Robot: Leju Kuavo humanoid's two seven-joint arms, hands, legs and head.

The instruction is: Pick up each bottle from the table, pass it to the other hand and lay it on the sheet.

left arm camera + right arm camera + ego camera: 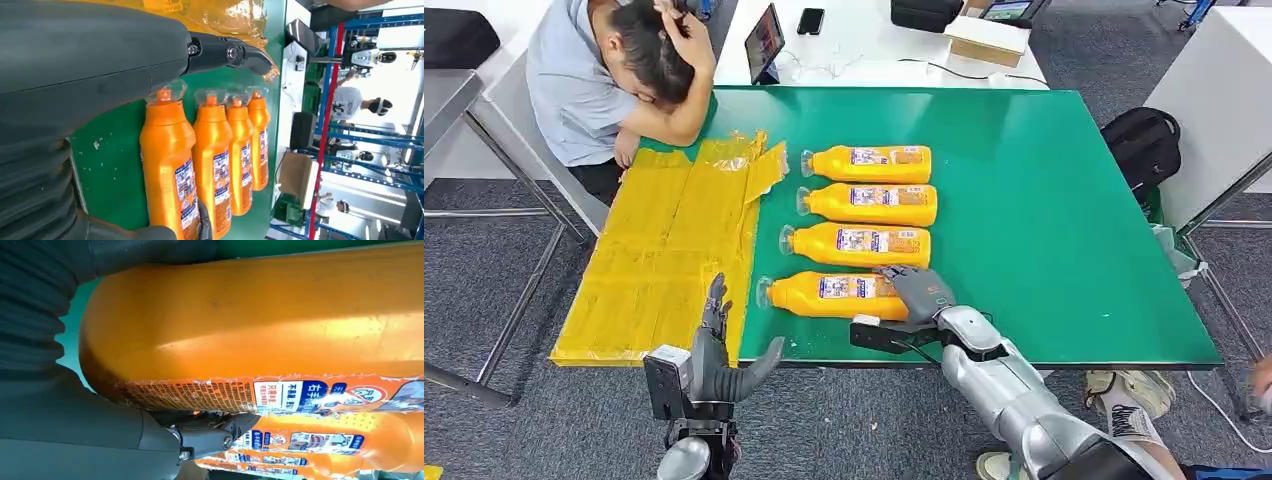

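Four orange bottles lie side by side on the green table, caps toward the yellow sheet. My right hand grips the base end of the nearest bottle, which still rests on the table. In the right wrist view this bottle sits between thumb and fingers, with the second bottle just beyond. The other bottles lie farther back. My left hand is open, fingers up, at the table's front edge by the sheet. The left wrist view looks past the left hand at the nearest bottle.
A person leans on the far left corner, an arm at the sheet's far edge. Behind is a white table with a tablet, phone and cardboard box. A black backpack sits right of the table.
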